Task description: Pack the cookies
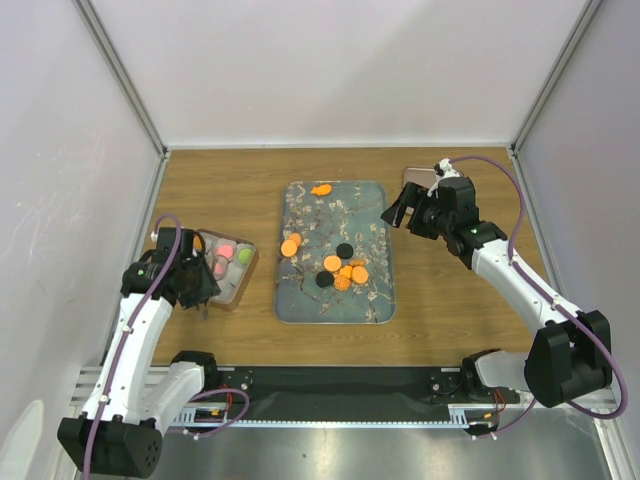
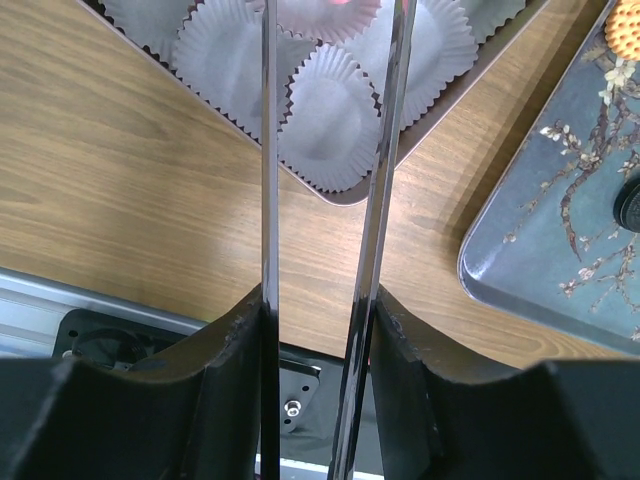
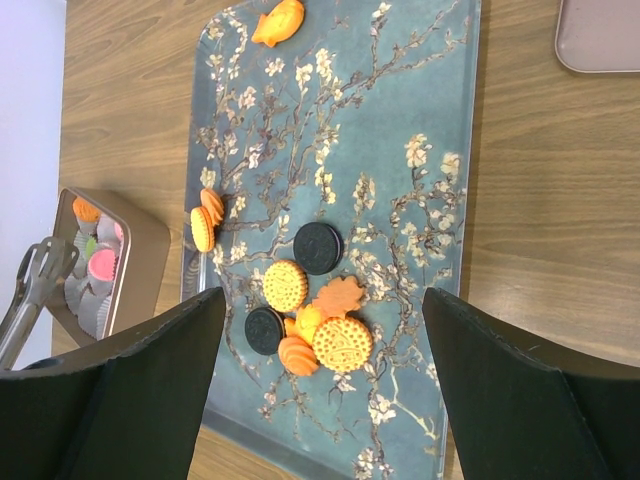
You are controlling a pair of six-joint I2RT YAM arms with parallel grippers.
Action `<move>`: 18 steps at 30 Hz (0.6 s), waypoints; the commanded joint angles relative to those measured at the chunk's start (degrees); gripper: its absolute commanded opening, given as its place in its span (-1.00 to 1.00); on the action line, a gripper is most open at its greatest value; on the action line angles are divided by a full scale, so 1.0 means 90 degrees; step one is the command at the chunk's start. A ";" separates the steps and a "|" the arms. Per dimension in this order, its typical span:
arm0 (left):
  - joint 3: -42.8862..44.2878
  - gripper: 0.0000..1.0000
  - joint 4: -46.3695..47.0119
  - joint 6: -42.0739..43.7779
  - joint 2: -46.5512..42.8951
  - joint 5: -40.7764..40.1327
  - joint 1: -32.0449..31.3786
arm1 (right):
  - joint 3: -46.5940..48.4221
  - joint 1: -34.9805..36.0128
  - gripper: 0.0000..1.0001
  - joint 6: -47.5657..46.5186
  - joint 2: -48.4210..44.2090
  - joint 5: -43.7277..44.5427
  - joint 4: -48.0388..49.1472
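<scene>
box [image 2: 330, 100] cut off, liner contents unclear

White arms, black joints, purple cables

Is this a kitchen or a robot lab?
Probably a robot lab: a wooden table walled by plain white panels, with two robot arms bolted to its near edge and cookies laid out for practice.

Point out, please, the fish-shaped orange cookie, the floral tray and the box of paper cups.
fish-shaped orange cookie [image 3: 278, 22], right wrist view, middle of its body.
floral tray [image 3: 400, 90], right wrist view, bare patterned surface.
box of paper cups [image 1: 243, 278], top view, its right wall.
</scene>
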 commanded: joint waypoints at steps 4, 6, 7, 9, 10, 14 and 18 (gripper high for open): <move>0.0129 -0.09 0.0134 0.0172 -0.0004 0.0069 0.0067 | 0.0129 -0.0020 0.74 0.0010 -0.0049 -0.0105 0.0191; 0.0207 -0.09 0.0125 0.0191 -0.0013 0.0030 0.0067 | 0.0129 -0.0010 0.73 0.0019 -0.0058 -0.0086 0.0181; 0.0226 -0.09 0.0144 0.0240 -0.0023 0.0049 0.0058 | 0.0139 -0.0010 0.74 0.0010 -0.0068 -0.0086 0.0191; 0.0324 -0.10 0.0125 0.0298 -0.0013 0.0117 0.0057 | 0.0129 -0.0020 0.73 0.0010 -0.0058 -0.0086 0.0191; 0.0363 -0.10 0.0144 0.0347 -0.0004 0.0137 0.0028 | 0.0129 -0.0010 0.73 0.0000 -0.0058 -0.0076 0.0191; 0.0781 -0.09 0.0154 0.0241 0.0152 -0.0057 -0.0468 | 0.0129 -0.0020 0.73 -0.0010 -0.0049 -0.0047 0.0181; 0.1251 -0.08 0.0241 -0.0130 0.0795 -0.0536 -0.1735 | 0.0139 -0.0020 0.73 -0.0029 -0.0048 0.0002 0.0152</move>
